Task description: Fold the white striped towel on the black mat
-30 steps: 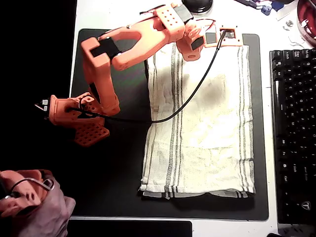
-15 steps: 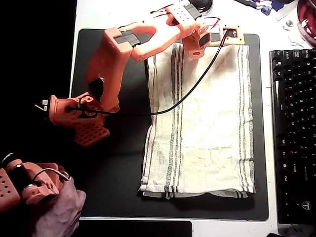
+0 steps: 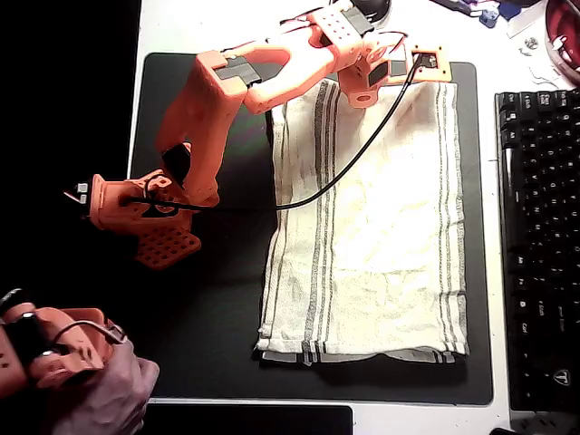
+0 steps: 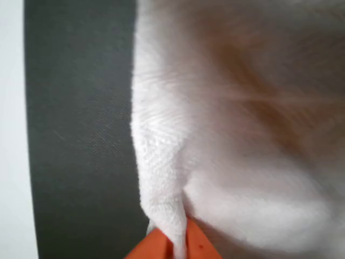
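Note:
The white striped towel (image 3: 381,227) lies flat and lengthwise on the right half of the black mat (image 3: 208,308), with a darker layer peeking out under its near edge. My orange arm reaches across to the towel's far right corner, where the gripper (image 3: 428,69) sits at the mat's far edge. In the wrist view the gripper (image 4: 173,244) is shut on a pinched fold of the towel's edge (image 4: 161,178), with bare mat (image 4: 81,135) to the left of it.
A black keyboard (image 3: 539,227) runs along the mat's right side. The arm's base (image 3: 145,213) stands on the mat's left part, and its black cable (image 3: 344,172) drapes across the towel. Small objects sit on the white table (image 3: 181,27) beyond the mat.
The arm has stretched out and the gripper has shifted slightly toward the mat's far edge at the towel's corner. The towel itself lies much as before.

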